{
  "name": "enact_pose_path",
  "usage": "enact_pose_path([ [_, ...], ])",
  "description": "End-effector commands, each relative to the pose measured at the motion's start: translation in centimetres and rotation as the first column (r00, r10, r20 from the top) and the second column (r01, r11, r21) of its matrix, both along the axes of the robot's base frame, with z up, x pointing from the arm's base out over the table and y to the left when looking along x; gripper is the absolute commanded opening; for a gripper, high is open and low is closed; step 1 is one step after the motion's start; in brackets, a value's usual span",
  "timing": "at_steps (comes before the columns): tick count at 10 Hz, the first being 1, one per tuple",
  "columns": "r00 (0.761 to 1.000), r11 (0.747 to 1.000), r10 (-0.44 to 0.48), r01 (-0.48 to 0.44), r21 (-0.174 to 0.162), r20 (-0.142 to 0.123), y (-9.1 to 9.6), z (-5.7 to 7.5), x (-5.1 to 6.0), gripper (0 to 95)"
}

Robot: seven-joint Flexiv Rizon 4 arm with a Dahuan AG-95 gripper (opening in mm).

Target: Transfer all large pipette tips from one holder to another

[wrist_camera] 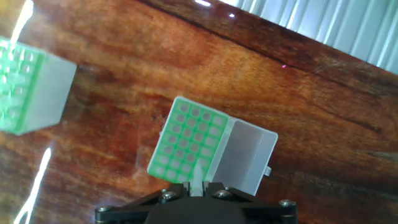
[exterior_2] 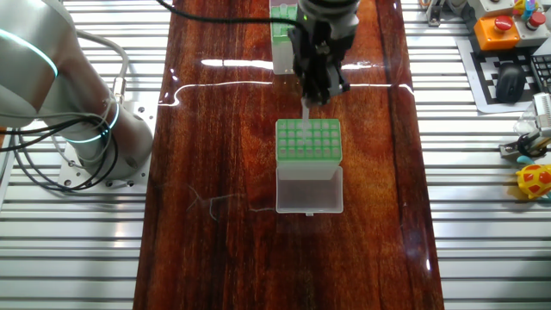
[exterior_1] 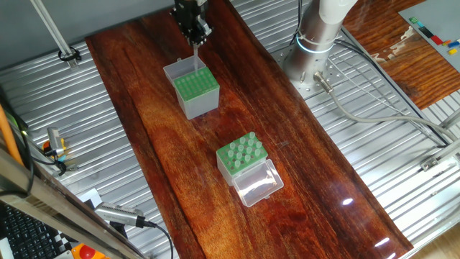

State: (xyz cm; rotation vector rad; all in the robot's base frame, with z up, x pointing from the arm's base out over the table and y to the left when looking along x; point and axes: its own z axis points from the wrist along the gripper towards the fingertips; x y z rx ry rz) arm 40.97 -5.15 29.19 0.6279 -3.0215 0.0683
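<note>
My gripper (exterior_1: 195, 37) pinches one large pipette tip (exterior_1: 196, 59) above the grey-sided box (exterior_1: 195, 91) (its grid looks empty); I judge it needs a straight vertical descent into a hole; the clear-sided holder (exterior_1: 242, 160) sits well apart.

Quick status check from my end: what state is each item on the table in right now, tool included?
Tool: shut on a pipette tip, above the grey-sided box.
Pipette tip: held upright, point down over the box's green grid.
Grey-sided box: lid open, upright; grid holes look mostly empty.
Clear-sided box: lid open and laid flat, tips standing in its grid.
</note>
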Motion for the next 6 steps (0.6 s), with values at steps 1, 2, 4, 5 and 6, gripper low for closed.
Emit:
enact_pose_path([
  [1, 1.0, 1.0, 0.002, -0.002, -0.006, 0.006, -0.13, -0.03, -0.38, 0.0],
  [2, 1.0, 1.0, 0.015, -0.015, -0.007, 0.007, -0.64, -0.09, -0.6, 0.0],
  [4, 0.999, 1.0, 0.029, -0.029, -0.003, 0.013, -0.87, -0.33, -0.64, 0.0],
  [5, 0.999, 1.0, 0.029, -0.029, -0.002, 0.015, -0.88, -0.39, -0.64, 0.0],
  [6, 1.0, 1.0, 0.027, -0.027, 0.001, 0.016, -0.8, -0.42, -0.57, 0.0],
])
